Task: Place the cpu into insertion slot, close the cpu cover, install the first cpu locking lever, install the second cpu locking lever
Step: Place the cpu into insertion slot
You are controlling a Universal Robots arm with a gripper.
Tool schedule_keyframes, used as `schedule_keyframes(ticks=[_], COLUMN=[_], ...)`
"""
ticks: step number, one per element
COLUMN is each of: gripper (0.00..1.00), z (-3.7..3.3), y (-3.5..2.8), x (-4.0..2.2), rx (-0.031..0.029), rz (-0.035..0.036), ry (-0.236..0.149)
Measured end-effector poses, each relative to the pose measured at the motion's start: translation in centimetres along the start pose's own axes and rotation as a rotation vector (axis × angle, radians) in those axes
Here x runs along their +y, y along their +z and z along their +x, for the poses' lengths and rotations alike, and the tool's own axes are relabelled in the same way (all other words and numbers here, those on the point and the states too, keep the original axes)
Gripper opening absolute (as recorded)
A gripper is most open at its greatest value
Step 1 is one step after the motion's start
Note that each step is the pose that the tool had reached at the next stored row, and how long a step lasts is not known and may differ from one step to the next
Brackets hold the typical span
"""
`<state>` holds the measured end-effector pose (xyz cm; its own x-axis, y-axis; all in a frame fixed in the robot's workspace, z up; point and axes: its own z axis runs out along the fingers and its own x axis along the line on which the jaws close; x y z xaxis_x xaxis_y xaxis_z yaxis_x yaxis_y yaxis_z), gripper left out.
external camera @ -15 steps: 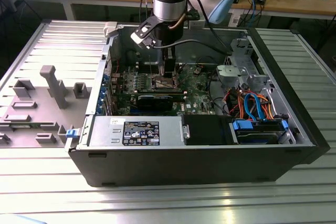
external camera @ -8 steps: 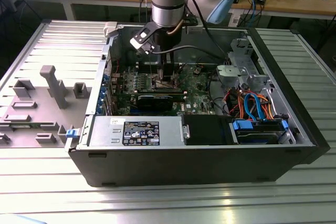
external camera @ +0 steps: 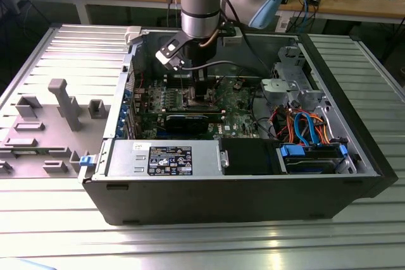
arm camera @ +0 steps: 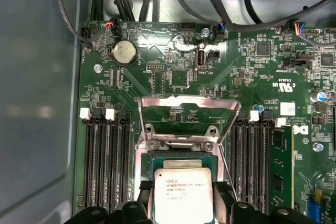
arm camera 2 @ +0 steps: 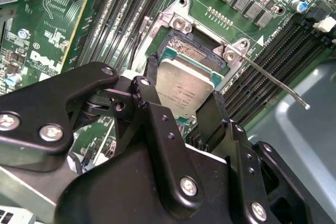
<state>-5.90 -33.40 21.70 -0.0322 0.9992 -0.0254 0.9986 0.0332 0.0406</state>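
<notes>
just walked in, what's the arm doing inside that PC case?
The arm's end effector is shut on the cpu, gripping it by two opposite edges just over the insertion slot on the motherboard, inside the open computer case. The chip looks tilted and not yet seated. The cpu cover is swung open off the socket, and a locking lever sticks out free, so nothing is closed or latched.

Small dark lines of print cross the metal top of the cpu (arm camera: 182, 195) (arm camera 2: 184, 90) in both wrist views. White lettering and a logo mark the green motherboard (arm camera: 173, 77). A black label (external camera: 169, 160) with white print sits on the power supply box (external camera: 126, 156).
</notes>
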Motion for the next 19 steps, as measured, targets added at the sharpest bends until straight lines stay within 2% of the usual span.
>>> schedule_keyframes(ticks=[8, 12, 19], gripper=[0.55, 0.55, 0.55], z=[0.03, 0.09, 0.21], y=[0.77, 1.01, 1.39], x=[-0.07, -0.31, -0.33], rx=[-0.0008, -0.0009, -0.0013], rz=[0.0005, 0.0005, 0.0008], ry=[0.02, 0.021, 0.032])
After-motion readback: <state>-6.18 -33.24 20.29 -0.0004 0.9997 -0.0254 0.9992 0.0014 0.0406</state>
